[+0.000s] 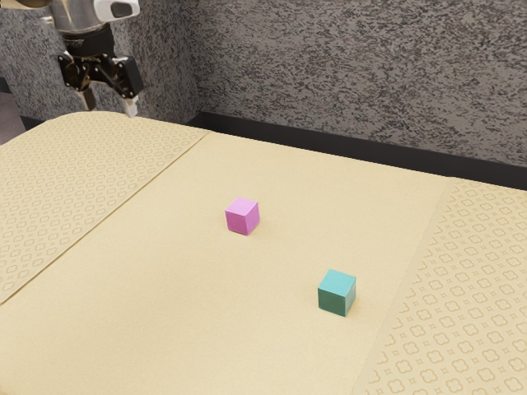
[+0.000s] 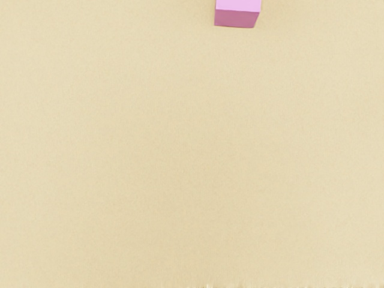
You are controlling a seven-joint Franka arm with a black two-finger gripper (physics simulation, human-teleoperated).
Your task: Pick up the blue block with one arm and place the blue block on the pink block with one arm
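Note:
A blue-green block (image 1: 337,292) sits on the tan table toward the exterior view's right, nearer the front. A pink block (image 1: 242,216) rests near the table's middle, up and to the left of the blue one, well apart from it. The pink block (image 2: 237,13) also appears in the wrist view, far from my hand. My black gripper (image 1: 109,102) hangs high at the exterior view's upper left, over the table's back corner, far from both blocks. Its fingers stand apart with nothing between them.
The tan table (image 1: 165,313) has patterned cloth strips along the left side (image 1: 66,189) and the right side (image 1: 461,313). A speckled grey wall (image 1: 354,66) rises behind the table's far edge.

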